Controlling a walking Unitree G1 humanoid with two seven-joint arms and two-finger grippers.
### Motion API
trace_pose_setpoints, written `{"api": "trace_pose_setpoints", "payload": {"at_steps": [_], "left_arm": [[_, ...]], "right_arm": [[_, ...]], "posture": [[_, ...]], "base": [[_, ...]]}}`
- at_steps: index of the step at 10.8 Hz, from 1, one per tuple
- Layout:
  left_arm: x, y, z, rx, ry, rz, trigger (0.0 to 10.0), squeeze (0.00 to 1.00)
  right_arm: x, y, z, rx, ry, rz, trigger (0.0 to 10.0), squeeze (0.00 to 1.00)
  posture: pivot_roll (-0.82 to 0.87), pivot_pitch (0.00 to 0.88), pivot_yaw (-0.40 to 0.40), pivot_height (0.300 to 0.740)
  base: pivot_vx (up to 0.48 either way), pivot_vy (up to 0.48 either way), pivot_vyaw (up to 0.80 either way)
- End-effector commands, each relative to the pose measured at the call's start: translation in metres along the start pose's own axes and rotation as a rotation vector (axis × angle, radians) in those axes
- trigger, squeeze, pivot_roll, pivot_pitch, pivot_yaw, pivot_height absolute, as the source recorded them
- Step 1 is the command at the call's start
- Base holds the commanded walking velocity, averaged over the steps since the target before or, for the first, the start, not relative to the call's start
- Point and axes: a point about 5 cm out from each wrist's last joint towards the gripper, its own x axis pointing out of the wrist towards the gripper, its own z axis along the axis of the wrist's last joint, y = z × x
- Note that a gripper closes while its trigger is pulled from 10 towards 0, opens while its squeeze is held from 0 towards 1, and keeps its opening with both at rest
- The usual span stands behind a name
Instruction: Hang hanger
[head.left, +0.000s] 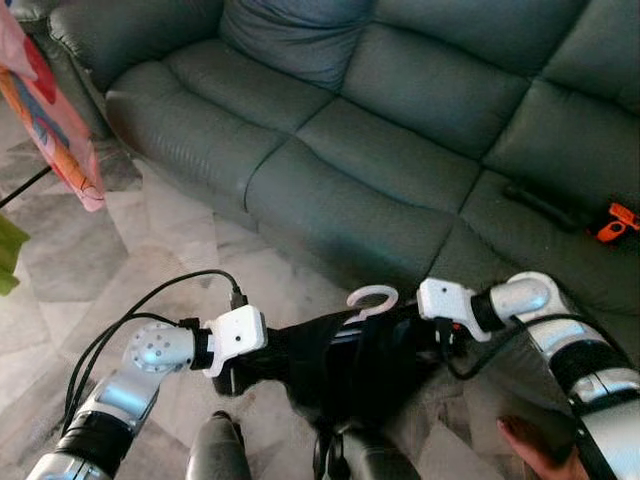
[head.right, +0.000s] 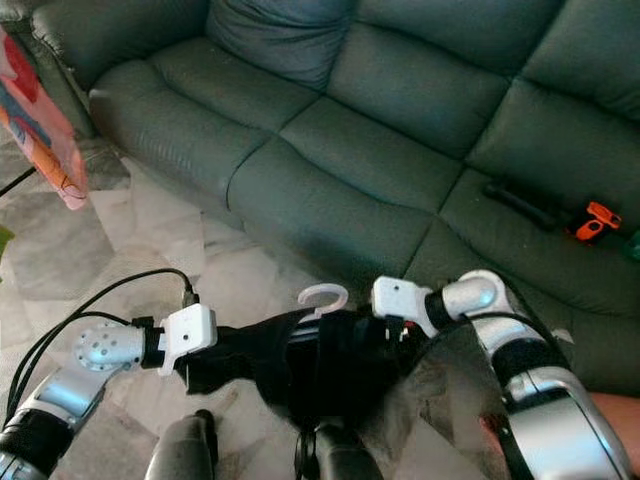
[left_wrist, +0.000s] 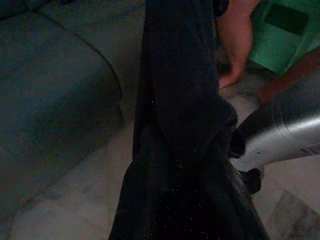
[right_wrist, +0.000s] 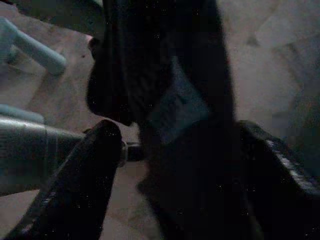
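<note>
— Room? Dark green leather sofa across the back, pale marbled floor in front.

— On the sofa?

— A black remote-like bar on the right-hand seat, with a small orange object just beside it.

— Off to the left?

— A pink and orange printed cloth hanging at the edge; below it a scrap of green.

— And the hanger?

— White hanger hook sticking up between the two wrists, low in front of the sofa, above the floor. Rest of the hanger buried in a black garment draped from it.

— Left gripper?

— Left gripper reaching in from the left, tips lost in the dark cloth. In the left wrist view, black fabric hanging straight ahead; fingers impossible to make out, so no telling whether open or closed.

— Right gripper?

— Right gripper coming in from the right, just beside the hook. Fingers spread wide apart in the right wrist view, with the black garment and its grey label hanging between them; no visible clamp on the cloth.

— Anyone else?

— A person's foot low at the right by the robot's right arm, plus a leg and something green in the left wrist view.
</note>
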Motion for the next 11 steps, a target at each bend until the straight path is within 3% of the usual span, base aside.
{"api": "trace_pose_setpoints", "payload": {"at_steps": [1, 5, 7, 11], "left_arm": [[0.003, 0.000, 0.011, 0.021, -0.054, -0.008, 0.0, 0.00], [0.002, -0.002, 0.011, -0.003, -0.057, -0.017, 0.0, 0.00], [0.002, -0.004, 0.011, -0.010, -0.054, -0.025, 0.0, 0.00], [0.004, -0.005, 0.012, -0.016, -0.055, -0.034, 0.0, 0.00]], "right_arm": [[0.000, 0.000, 0.001, -0.007, 0.019, 0.052, 0.0, 0.00], [-0.014, -0.010, 0.000, -0.035, 0.112, 0.056, 0.0, 0.00], [-0.030, -0.005, -0.020, -0.036, 0.286, 0.071, 0.0, 0.00], [-0.030, -0.009, -0.018, -0.042, 0.263, 0.040, 0.0, 0.00]], "posture": [[0.01, 0.159, -0.082, 0.740], [0.02, 0.161, -0.083, 0.740], [0.01, 0.163, -0.084, 0.740], [0.01, 0.164, -0.083, 0.740]], "base": [[0.000, 0.000, 0.00], [0.000, 0.000, 0.00], [0.000, 0.000, 0.00], [0.000, 0.000, 0.00]]}}
